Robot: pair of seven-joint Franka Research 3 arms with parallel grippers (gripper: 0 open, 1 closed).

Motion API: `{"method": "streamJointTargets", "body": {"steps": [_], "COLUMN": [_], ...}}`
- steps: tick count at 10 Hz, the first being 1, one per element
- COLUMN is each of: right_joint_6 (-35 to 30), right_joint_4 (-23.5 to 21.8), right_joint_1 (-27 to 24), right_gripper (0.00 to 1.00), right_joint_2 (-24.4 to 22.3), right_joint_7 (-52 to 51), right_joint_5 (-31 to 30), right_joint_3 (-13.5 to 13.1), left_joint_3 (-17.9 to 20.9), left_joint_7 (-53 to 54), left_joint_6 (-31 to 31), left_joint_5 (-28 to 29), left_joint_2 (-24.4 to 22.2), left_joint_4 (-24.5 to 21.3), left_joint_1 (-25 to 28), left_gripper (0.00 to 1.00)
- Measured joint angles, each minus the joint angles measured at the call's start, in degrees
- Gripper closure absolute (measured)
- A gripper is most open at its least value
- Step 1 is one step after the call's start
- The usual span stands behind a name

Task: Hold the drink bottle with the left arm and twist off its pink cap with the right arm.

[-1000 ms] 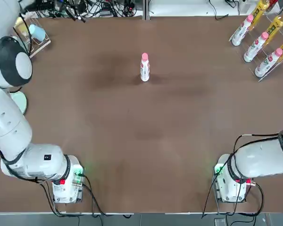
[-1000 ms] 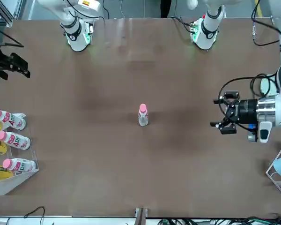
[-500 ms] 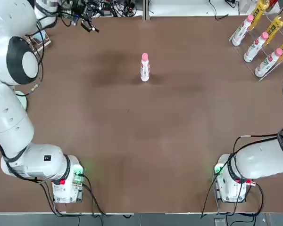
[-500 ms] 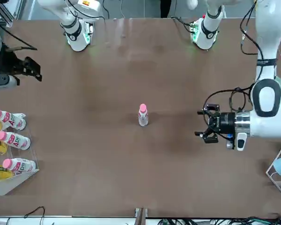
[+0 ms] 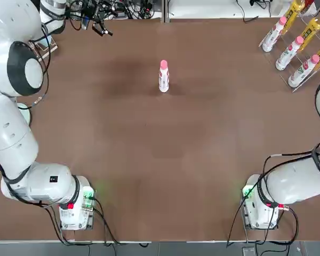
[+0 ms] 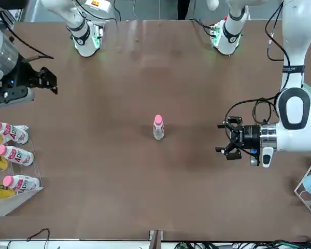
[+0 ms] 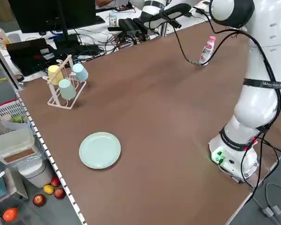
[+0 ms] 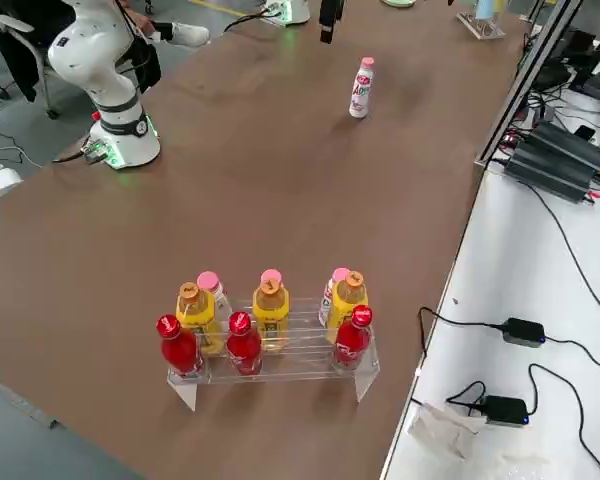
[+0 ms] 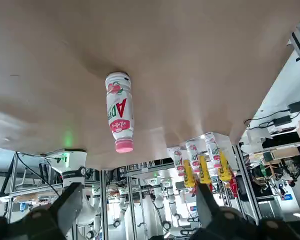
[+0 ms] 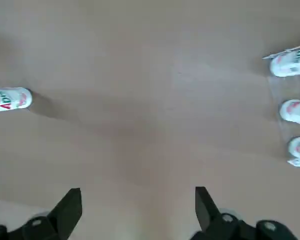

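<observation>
Hovering over the brown counter (image 5: 149,138) with the black two-fingered left hand (image 6: 220,137), opening wide and gripping nothing; approaching the bottle seemingly being the step. Standing upright mid-counter: the slim white plastic drink bottle (image 5: 164,80), wearing its round pink screw cap (image 5: 164,64). Needing next a level reach around the body, leaving the cap free. Enjoying open room on both sides. Waiting rightward with the black right hand (image 10: 138,200), spreading wide, empty, near the clear bottle rack's edge (image 6: 15,205).

Even, fairly bright light fell from overhead on the brown matte tabletop (image 5: 149,149), leaving faint soft shadows at three and nine o'clock of the white pink-capped bottle (image 5: 164,79) in the top view; the right wrist view was softly blurred.
</observation>
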Motion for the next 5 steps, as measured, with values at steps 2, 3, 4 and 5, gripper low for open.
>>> {"method": "streamJointTargets", "body": {"steps": [2,3,4,5], "right_joint_6": [0.11,0.63,1.34,2.14], "right_joint_4": [0.00,0.01,0.01,0.02], "right_joint_1": [0.60,2.07,3.92,6.17], "right_gripper": [0.00,0.00,0.00,0.00], "right_joint_2": [1.23,1.78,2.08,2.17], "right_joint_7": [-0.03,0.94,4.74,9.07], "right_joint_5": [1.03,1.03,1.04,1.03], "right_joint_3": [0.02,0.04,0.06,0.11], "left_joint_3": [-0.59,-2.14,-3.49,-4.01], "left_joint_7": [1.85,4.38,5.68,6.24], "left_joint_6": [3.21,5.80,7.68,8.28], "left_joint_5": [-0.50,-1.18,-1.95,-3.41], "left_joint_2": [0.11,0.14,0.19,0.25], "left_joint_4": [-1.19,-2.75,-4.03,-4.78], "left_joint_1": [-0.01,0.07,0.07,-0.03], "left_gripper": [0.00,0.00,0.00,0.00]}}
